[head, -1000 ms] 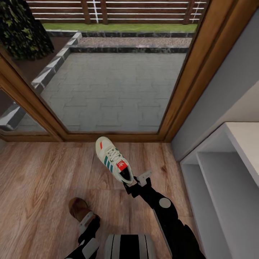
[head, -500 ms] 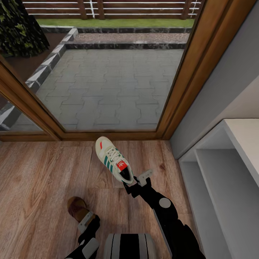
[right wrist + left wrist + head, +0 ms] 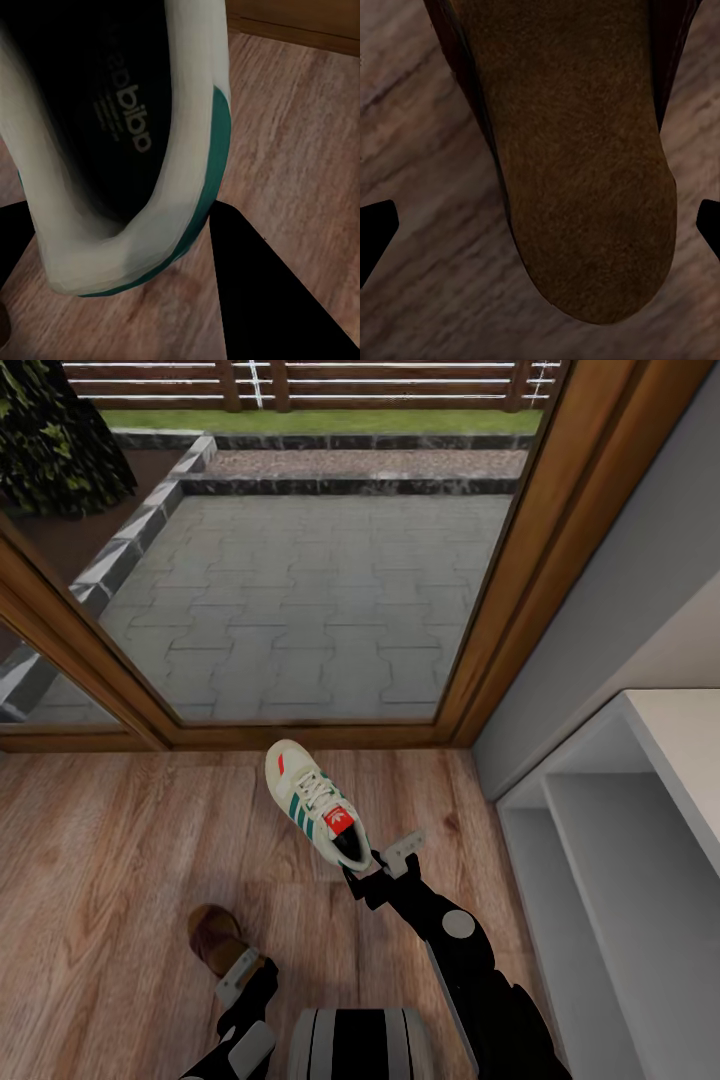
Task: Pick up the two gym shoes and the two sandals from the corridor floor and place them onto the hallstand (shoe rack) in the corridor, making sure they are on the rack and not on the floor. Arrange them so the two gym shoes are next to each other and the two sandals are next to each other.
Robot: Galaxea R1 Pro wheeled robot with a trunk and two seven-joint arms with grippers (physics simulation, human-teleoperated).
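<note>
A cream-white gym shoe [image 3: 315, 805] with green stripes hangs toe-forward over the corridor floor [image 3: 110, 840], just before the glass door. My right gripper [image 3: 372, 868] is shut on its heel. In the right wrist view the heel collar of that gym shoe [image 3: 150, 225] sits between the dark fingers [image 3: 262, 300]. A dark brown sandal [image 3: 213, 938] lies on the floor near my base. My left gripper [image 3: 236, 968] hovers over it, open. In the left wrist view the sandal [image 3: 585, 165] runs between widely spread fingertips [image 3: 375, 232] that do not touch it. The hallstand [image 3: 690, 740] stands at the right.
A wood-framed glass door [image 3: 300, 610] closes the corridor ahead, with a paved yard behind it. A grey wall [image 3: 620, 560] runs along the right, above the hallstand's open shelves [image 3: 620, 880]. Bare planks stretch out to the left.
The whole view has shifted slightly, so the door frame sits a little higher in the picture. The gym shoe stays in my right gripper. My left gripper stays over the sandal.
</note>
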